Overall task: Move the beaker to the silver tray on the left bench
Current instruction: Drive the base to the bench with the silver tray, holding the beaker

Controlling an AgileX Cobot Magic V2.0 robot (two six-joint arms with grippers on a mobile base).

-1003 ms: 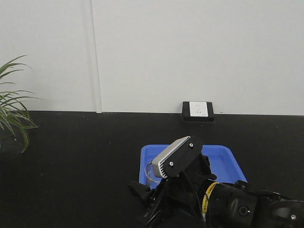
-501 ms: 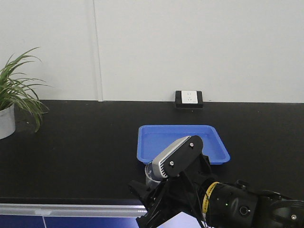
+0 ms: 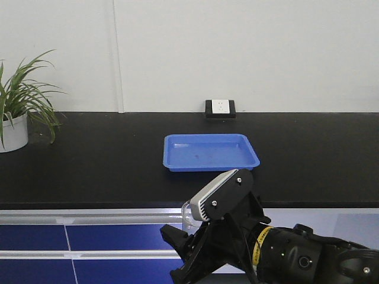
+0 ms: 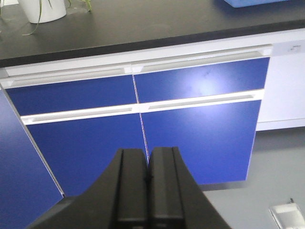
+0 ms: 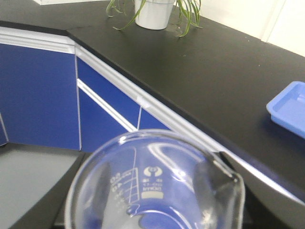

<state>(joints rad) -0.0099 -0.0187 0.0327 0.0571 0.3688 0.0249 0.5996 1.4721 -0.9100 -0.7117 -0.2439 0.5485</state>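
Black worktop (image 3: pixel 89 171) behind, right hand (image 3: pixel 185 229) pinching upright beaker (image 5: pixel 152 191), rim up, left hand (image 4: pixel 147 176) pressed together

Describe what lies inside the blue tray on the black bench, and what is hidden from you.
The blue tray holds no objects: its floor shows bare blue, with a faint dark speck. Nothing covers it in the front-facing view; the right wrist view catches only one corner.

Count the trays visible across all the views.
1: the blue tray sits on the black bench, in front of the wall socket. The wrist views show only an edge of this same tray. Others may lie out of frame.
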